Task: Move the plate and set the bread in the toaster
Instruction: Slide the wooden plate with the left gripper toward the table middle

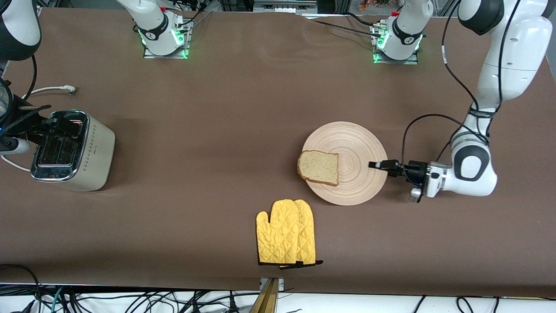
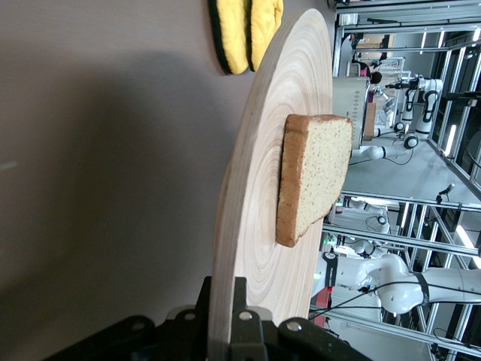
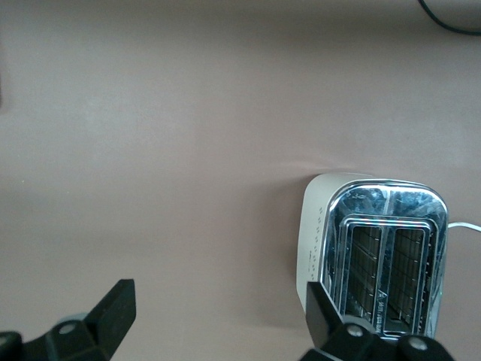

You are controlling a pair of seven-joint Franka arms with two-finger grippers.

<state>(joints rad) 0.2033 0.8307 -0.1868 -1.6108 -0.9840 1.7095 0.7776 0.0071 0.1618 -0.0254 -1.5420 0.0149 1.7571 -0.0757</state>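
Note:
The round wooden plate (image 1: 360,148) is held level above the table, toward the left arm's end. The bread (image 1: 318,167) lies on the plate, overhanging the rim on the side toward the right arm's end. My left gripper (image 1: 377,165) is shut on the plate's rim, one finger above and one below; the left wrist view shows the grip (image 2: 225,301), the plate (image 2: 263,188) and the bread (image 2: 316,173). The toaster (image 1: 71,150) stands at the right arm's end. My right gripper (image 1: 41,124) is open and empty over it, and the right wrist view shows the slots (image 3: 376,248).
A yellow oven mitt (image 1: 286,232) lies nearer the front camera than the plate, close to its rim. The toaster's white cord and plug (image 1: 65,89) lie farther from the camera than the toaster. The arm bases stand along the table's back edge.

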